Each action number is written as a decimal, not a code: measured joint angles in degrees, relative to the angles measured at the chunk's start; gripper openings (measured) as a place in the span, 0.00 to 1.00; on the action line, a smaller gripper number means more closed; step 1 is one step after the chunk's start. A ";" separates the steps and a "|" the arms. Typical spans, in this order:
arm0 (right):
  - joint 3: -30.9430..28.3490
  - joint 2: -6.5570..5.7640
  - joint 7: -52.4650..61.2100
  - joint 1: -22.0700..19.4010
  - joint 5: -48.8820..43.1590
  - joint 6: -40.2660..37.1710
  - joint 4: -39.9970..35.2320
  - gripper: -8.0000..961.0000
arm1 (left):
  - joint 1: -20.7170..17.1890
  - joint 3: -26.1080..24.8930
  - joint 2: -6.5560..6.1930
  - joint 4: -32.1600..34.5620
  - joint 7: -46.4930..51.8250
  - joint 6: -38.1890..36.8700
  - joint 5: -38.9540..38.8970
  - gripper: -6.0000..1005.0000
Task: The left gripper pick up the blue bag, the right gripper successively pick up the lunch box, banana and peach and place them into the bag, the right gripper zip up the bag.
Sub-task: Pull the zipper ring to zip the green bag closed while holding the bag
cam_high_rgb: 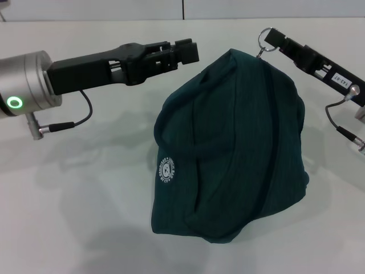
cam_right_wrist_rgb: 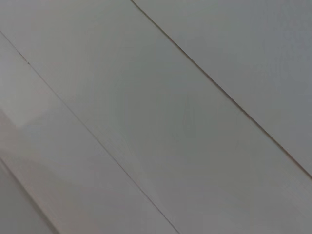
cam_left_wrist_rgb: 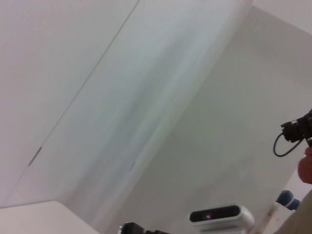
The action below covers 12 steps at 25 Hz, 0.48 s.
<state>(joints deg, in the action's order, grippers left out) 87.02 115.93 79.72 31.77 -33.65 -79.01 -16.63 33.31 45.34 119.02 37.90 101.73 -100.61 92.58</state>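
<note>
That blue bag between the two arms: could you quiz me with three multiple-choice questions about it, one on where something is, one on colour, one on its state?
1. Where is the round logo on the blue bag?
A. low on the side toward the left arm
B. beside the metal ring
C. on the table

2. What colour is the logo?
A. red
B. white
C. yellow

3. How is the bag's top?
A. wide open, lining showing
C. closed up, ring at the right gripper
B. lying flat, unzipped

Answers: 1 A, the head view shows it low on the left side. 2 B, it prints white on dark teal. 3 C, no lining shows and the metal ring sits at the right gripper; the left gripper is just left of the bag's upper edge.
</note>
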 joint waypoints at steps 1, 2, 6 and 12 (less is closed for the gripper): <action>0.00 0.00 -0.01 0.03 0.00 0.00 -0.07 0.01 | 0.02 0.10 0.00 0.14 0.22 -0.39 -0.01 0.18; 0.00 0.00 -0.03 0.05 -0.04 0.04 -0.14 0.01 | 0.07 0.24 -0.01 0.18 0.33 -0.87 -0.01 0.21; 0.00 0.00 -0.10 0.13 -0.06 0.22 -0.34 0.01 | 0.25 0.39 0.17 0.12 0.37 -1.73 0.18 0.50; 0.00 0.00 -0.17 0.71 -0.08 0.27 -0.40 0.01 | 0.50 0.38 0.33 -0.15 0.39 -1.27 0.70 0.63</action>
<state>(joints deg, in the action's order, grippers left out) 87.01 115.93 79.54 32.48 -33.73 -78.75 -17.04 33.81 45.71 119.35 37.74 102.12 -101.88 93.29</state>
